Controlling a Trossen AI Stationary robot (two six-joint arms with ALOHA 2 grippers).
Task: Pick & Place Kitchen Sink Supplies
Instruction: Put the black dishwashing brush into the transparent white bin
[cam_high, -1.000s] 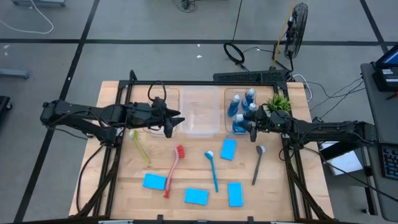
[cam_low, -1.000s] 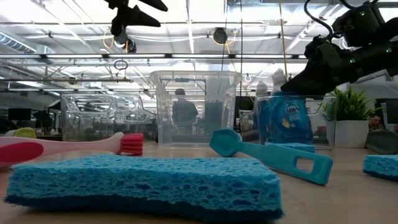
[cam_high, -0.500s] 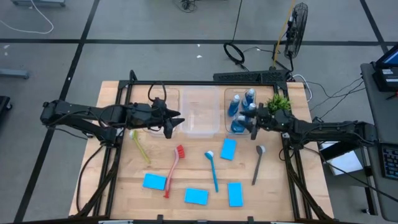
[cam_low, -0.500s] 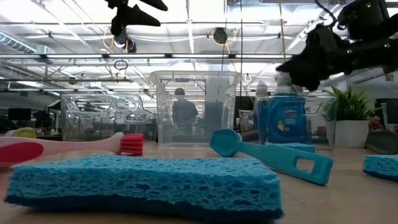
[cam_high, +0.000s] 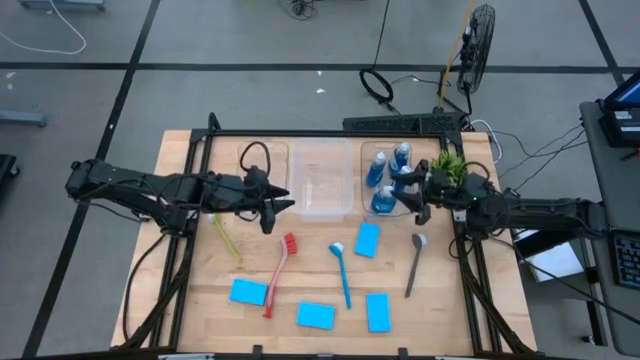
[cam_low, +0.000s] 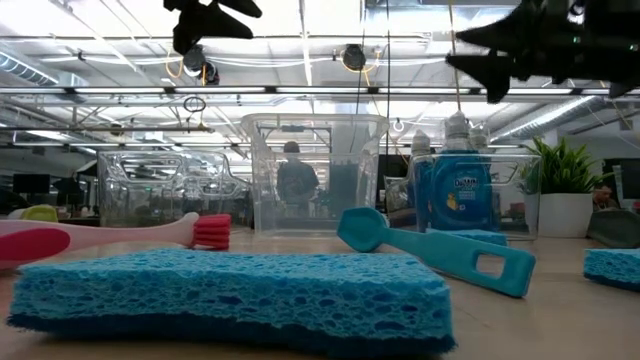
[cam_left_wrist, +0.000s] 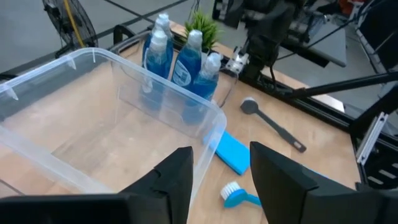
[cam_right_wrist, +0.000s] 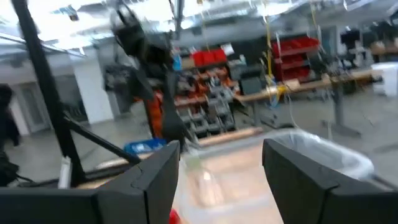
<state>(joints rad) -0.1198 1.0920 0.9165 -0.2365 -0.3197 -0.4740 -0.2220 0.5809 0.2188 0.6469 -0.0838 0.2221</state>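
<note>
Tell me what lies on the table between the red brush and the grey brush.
In the high view, between the red brush and the grey brush lie the blue brush and three blue sponges, two of them nearer the grey brush.

The right wrist view is motion-blurred; the clear bin (cam_right_wrist: 323, 155) at its 4 o'clock shows only as a smear. In the low view the red brush (cam_low: 90, 236) is cut off at 9 o'clock, and a blue sponge (cam_low: 612, 267) at 3 o'clock.
</note>
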